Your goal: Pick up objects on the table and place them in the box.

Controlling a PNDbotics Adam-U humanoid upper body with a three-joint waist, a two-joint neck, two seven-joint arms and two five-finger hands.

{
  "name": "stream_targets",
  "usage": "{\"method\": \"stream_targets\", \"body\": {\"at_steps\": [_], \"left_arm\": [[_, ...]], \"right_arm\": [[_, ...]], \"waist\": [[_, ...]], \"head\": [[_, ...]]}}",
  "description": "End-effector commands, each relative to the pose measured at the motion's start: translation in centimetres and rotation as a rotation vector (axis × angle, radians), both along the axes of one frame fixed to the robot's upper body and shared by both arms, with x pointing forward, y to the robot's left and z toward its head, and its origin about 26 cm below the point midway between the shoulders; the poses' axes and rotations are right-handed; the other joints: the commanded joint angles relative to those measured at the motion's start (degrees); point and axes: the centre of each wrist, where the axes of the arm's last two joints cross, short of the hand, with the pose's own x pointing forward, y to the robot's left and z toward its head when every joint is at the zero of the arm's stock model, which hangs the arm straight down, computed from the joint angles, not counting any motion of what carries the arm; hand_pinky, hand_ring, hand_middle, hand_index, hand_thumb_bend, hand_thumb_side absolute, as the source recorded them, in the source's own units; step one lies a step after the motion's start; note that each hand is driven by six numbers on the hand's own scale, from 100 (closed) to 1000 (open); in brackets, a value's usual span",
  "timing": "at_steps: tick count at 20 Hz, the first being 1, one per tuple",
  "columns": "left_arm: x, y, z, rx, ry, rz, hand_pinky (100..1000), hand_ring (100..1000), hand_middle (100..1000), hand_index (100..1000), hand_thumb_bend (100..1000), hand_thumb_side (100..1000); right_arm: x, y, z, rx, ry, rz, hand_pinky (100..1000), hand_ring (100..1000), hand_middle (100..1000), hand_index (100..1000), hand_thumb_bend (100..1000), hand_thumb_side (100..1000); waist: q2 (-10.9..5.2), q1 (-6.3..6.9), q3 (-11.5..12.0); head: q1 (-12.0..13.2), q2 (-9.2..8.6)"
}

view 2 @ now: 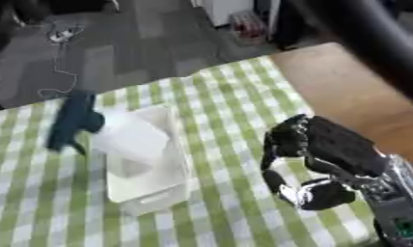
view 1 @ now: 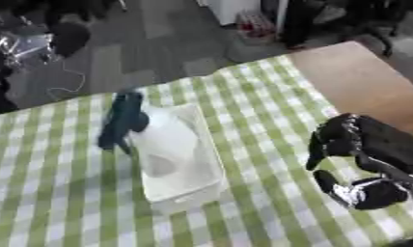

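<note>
A white box (view 1: 180, 164) is sitting on the green-and-white checked cloth (view 1: 269, 96) that is covering most of the table, its long sides running away from the robot and slightly askew. Something pale and rounded is lying inside it, but it is too blurred to make out what it is. A dark teal object (view 1: 121, 120) is hanging or leaning at the box's far left edge, long and narrow, overlapping the rim; whether it is resting on the cloth, on the box wall, or being held up there cannot be told, and its outline is smeared. The robot's right hand (view 2: 307, 159) is hovering over the cloth to the right of the box, well apart from it, black with a silver patch showing near the thumb. Its fingers are curling downward and the thumb is bending in beneath them, and nothing is showing between them, so the hand is looking closed on empty air. The left hand is showing, dark and blurred, at the top-left corner of the left eye view. Beyond the cloth's right edge a bare brown stretch of tabletop (view 1: 362, 82) is lying uncovered, and past the far edge the grey floor (view 1: 151, 43) is carrying a loose cable and some dark equipment.
</note>
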Motion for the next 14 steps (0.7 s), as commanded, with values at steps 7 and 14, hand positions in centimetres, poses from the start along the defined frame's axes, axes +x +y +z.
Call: {"method": "stream_targets", "body": {"at_steps": [7,14], "left_arm": [[-1.6,2.0,1.6,-0.071,-0.122,0.034,500,591,723,819,157,1000],[-4.6,4.8,0.1,-0.172,-0.153,0.072,358,514,667,760,148,1000]], "right_arm": [[-0.3,-0.5,0.4,-0.026,-0.003,-0.010,377,440,459,549,100,834],[-1.2,-1.2,-1.3,-0.011,0.037,-0.113,373,441,458,547,100,836]], "waist": [[-0.34,-0.42,1.7],[-0.43,-1.71,5.5]], "head": [[-0.4,-0.71],[-5.5,-4.13]]}}
